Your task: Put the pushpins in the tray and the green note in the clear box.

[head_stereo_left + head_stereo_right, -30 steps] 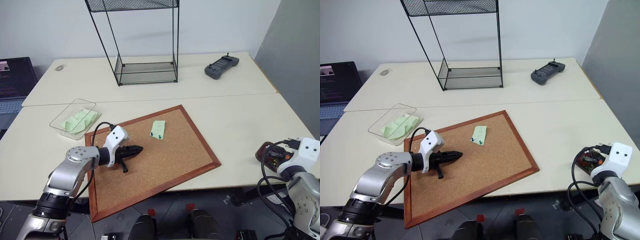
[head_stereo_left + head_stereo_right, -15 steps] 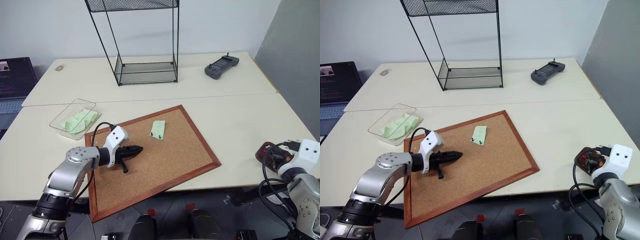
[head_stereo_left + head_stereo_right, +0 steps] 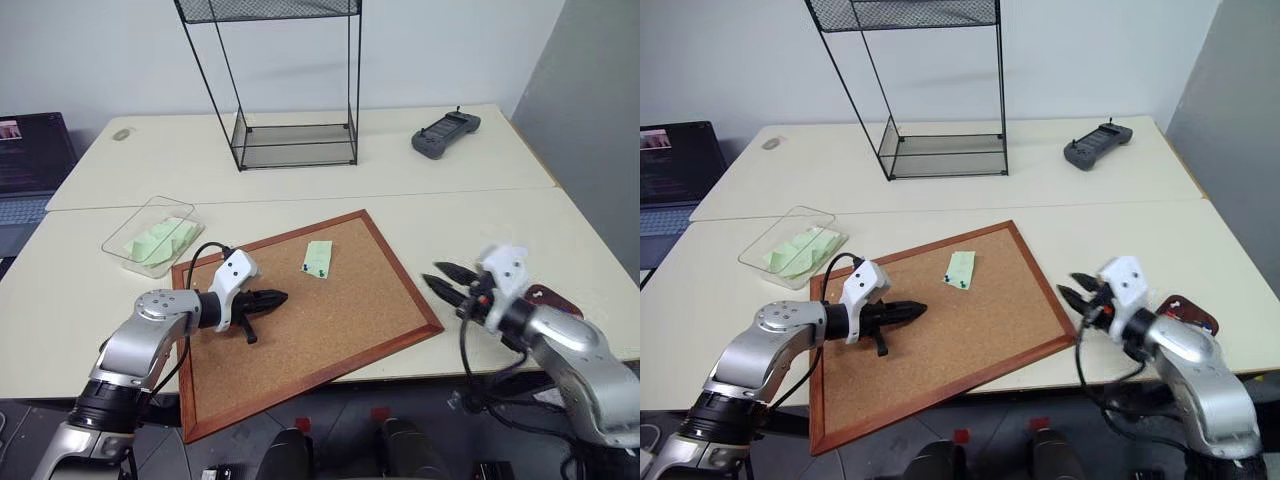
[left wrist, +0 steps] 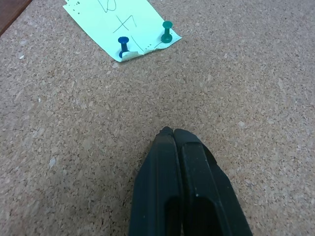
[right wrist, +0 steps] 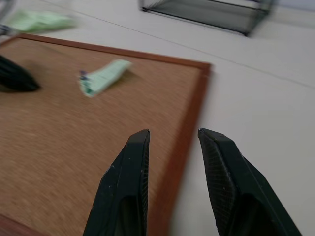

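Pale worktop (image 3: 480, 215) carried a cork board (image 3: 330, 320) lying askew, and both arms hung over or beside it. Black fingers (image 4: 184, 191) of the left gripper (image 3: 270, 298) were pressed together with nothing between them, low over the cork near the board's left side. From those tips the green note (image 3: 317, 257) lay ahead on the cork, near but apart, with two pushpins (image 4: 145, 39), one blue and one green, stuck through its nearer short edge. Its long axis ran roughly away from the left gripper. The right gripper (image 3: 448, 282) hovered just off the board's right corner with its fingers (image 5: 125, 187) parted and empty, aimed across the cork toward the note but farther from it. So the left looked nearer, though shut. The tray (image 3: 552, 298) sat behind the right wrist; the clear box (image 3: 130, 235) lay off the board's upper left, already holding green slips.
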Action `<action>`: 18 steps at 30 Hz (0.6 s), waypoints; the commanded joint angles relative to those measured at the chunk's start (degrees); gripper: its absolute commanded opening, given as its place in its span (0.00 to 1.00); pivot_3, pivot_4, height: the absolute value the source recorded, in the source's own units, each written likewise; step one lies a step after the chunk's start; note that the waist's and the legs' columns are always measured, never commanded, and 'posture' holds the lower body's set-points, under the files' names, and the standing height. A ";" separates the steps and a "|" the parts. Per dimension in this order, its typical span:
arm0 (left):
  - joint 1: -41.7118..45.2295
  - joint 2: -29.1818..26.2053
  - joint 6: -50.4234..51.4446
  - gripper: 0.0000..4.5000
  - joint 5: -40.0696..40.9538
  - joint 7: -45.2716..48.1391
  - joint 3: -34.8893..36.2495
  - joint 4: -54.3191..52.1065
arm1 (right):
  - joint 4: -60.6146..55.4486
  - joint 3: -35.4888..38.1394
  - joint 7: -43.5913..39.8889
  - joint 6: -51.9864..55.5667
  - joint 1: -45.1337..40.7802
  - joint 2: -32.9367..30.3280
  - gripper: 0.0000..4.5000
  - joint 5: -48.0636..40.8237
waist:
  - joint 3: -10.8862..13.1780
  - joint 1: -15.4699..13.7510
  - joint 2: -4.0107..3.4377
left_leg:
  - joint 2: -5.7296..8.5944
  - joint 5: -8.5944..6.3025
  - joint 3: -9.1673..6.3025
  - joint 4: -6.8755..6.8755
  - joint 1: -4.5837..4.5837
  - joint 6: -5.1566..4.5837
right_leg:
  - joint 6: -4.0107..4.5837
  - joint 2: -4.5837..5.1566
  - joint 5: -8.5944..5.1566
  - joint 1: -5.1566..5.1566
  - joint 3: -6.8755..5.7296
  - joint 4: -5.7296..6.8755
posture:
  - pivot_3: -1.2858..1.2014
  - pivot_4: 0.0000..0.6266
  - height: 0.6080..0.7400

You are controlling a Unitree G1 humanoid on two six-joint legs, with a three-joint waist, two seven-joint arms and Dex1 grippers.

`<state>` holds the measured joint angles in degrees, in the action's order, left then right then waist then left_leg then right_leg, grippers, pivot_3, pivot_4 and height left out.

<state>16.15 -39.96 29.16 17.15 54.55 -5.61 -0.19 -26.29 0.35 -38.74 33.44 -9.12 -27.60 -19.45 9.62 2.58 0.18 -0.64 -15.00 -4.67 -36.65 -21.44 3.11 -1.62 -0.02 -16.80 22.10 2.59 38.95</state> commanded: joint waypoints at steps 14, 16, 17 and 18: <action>-2.20 -1.52 1.01 0.00 -2.33 -0.15 -1.12 0.13 | 36.77 -18.48 -5.65 -23.55 -22.01 14.13 0.37 12.17 | 0.03 -0.55 0.16 | -0.03 0.00 0.00 0.01 -0.06 0.00 | 0.28 0.05 0.16 0.11 -0.04 0.03 | 0.52 0.24 1.00; -2.40 -1.65 1.16 0.00 -2.30 -0.17 -1.00 -0.21 | 40.11 -18.26 -5.64 -24.76 -23.59 15.48 0.37 12.49 | 0.03 -0.53 0.16 | -0.04 -0.01 0.00 0.01 -0.05 0.00 | 0.29 0.04 0.16 0.10 -0.04 0.04 | 0.52 0.24 1.00; -2.40 -1.66 1.26 0.00 -2.27 -0.19 -0.96 -0.28 | 41.72 -18.12 -5.65 -25.34 -24.37 16.09 0.37 12.61 | 0.03 -0.50 0.16 | -0.04 -0.01 0.00 0.01 -0.04 0.00 | 0.29 0.04 0.17 0.10 -0.04 0.04 | 0.52 0.24 1.00; -2.47 -1.66 1.37 0.00 -2.21 -0.23 -0.95 -0.44 | 43.28 -18.05 -5.74 -26.01 -25.10 16.62 0.37 12.77 | 0.03 -0.46 0.16 | -0.04 0.00 0.00 0.01 -0.04 0.00 | 0.29 0.04 0.17 0.10 -0.04 0.05 | 0.52 0.24 1.00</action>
<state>15.39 -40.83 28.42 16.70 54.55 -5.21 -1.91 15.11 -18.14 -43.90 9.93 -31.89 -12.03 -6.97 9.65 2.12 0.34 -0.68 -15.00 -4.66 -36.64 -21.47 3.11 -1.33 0.02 -16.63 22.20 2.55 39.00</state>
